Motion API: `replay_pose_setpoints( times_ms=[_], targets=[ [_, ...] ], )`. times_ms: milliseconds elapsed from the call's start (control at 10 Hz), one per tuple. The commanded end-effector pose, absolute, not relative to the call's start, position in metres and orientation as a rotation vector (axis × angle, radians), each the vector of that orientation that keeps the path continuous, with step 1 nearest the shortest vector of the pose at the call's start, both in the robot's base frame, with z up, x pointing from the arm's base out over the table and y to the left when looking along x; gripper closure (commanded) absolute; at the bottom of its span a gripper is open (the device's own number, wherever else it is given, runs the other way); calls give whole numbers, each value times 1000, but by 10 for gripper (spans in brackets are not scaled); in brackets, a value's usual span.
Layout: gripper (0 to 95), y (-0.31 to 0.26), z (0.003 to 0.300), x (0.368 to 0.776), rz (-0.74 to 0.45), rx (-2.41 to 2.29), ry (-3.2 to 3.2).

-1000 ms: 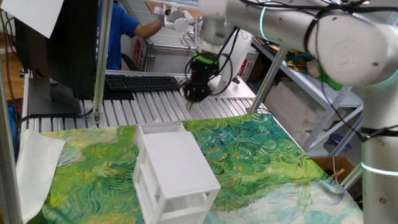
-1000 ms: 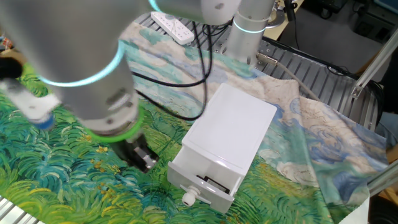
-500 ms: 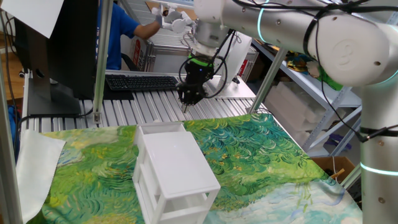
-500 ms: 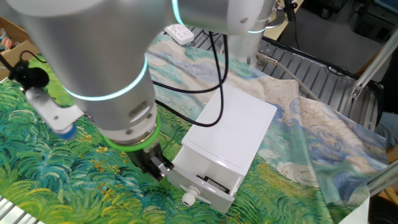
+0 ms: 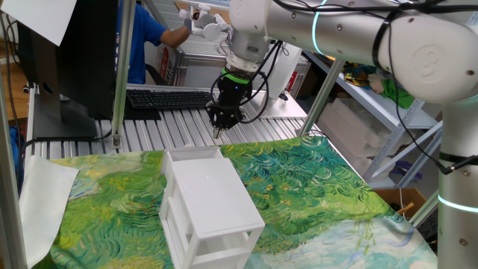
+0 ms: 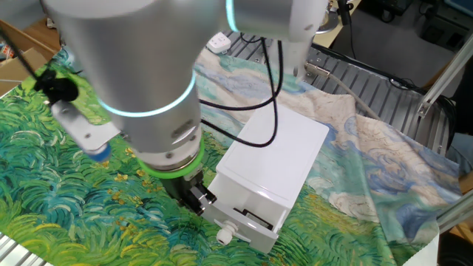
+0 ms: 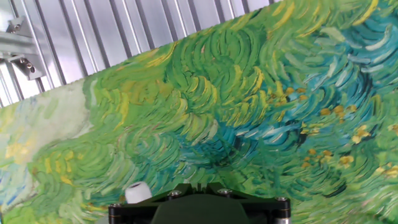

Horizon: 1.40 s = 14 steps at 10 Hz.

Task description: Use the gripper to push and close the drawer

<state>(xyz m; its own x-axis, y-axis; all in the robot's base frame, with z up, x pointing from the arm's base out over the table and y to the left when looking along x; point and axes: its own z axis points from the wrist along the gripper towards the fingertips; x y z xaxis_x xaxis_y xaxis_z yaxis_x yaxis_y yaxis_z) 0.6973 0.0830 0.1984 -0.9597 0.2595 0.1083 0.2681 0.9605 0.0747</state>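
Note:
The white cabinet (image 5: 213, 198) stands on the green painted cloth. Its drawer (image 6: 250, 216) sticks out a little at the front, with a white knob (image 6: 224, 236). In the one fixed view the drawer's front (image 5: 193, 152) projects at the cabinet's far end. My black gripper (image 6: 196, 201) with the green collar hangs just left of the drawer front, close to it; I cannot tell if it touches. In the one fixed view the gripper (image 5: 221, 123) is above and behind the drawer end. In the hand view the gripper (image 7: 197, 186) looks shut and empty, with the knob (image 7: 137, 194) beside it.
A keyboard (image 5: 172, 98) and a monitor (image 5: 67, 60) stand at the back on the slatted metal table (image 5: 149, 131). A person in blue (image 5: 146, 37) is behind them. A power strip (image 6: 216, 43) lies on the metal table. A white sheet (image 5: 45, 194) hangs at the left.
The gripper has moved sideways across the cloth toward the drawer front and now hangs right beside it. The cabinet and drawer have not visibly moved.

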Motion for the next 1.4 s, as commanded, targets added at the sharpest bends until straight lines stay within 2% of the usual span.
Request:
replay_pose_setpoints(
  times_ms=[100,1400],
  targets=[
    [950,90,198,701,-136,-435,-3005],
    [950,104,201,703,-191,-428,-3040]
  ],
)
